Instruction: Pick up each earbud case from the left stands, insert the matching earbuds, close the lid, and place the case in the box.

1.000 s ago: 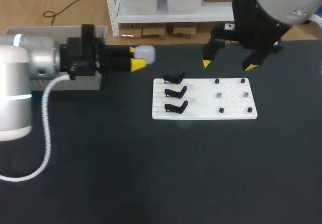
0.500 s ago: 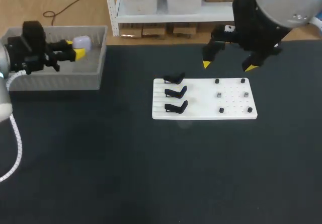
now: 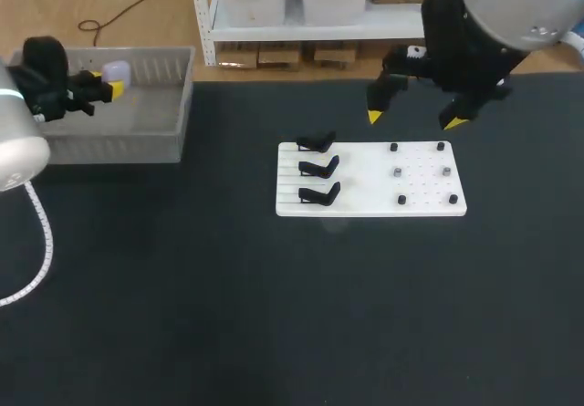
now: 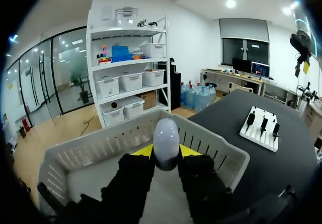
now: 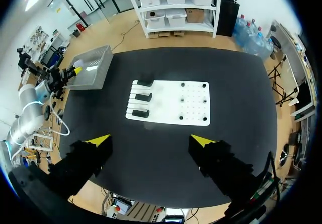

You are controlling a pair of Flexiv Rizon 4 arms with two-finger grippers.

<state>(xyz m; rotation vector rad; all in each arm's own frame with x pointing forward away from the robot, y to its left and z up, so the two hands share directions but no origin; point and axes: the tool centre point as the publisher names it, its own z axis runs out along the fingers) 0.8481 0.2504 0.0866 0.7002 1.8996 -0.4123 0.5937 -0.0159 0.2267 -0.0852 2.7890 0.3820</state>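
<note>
One white earbud case [image 3: 117,70] sits clamped between the fingers of our left gripper [image 4: 166,150], above the grey box [image 3: 137,143]. Our right gripper [image 3: 413,118] hangs spread wide, holding nothing, above the white board [image 3: 424,190].

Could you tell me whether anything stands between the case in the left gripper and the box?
Nothing visible does: the left gripper holds the case above the open box, whose floor below looks bare.
</note>
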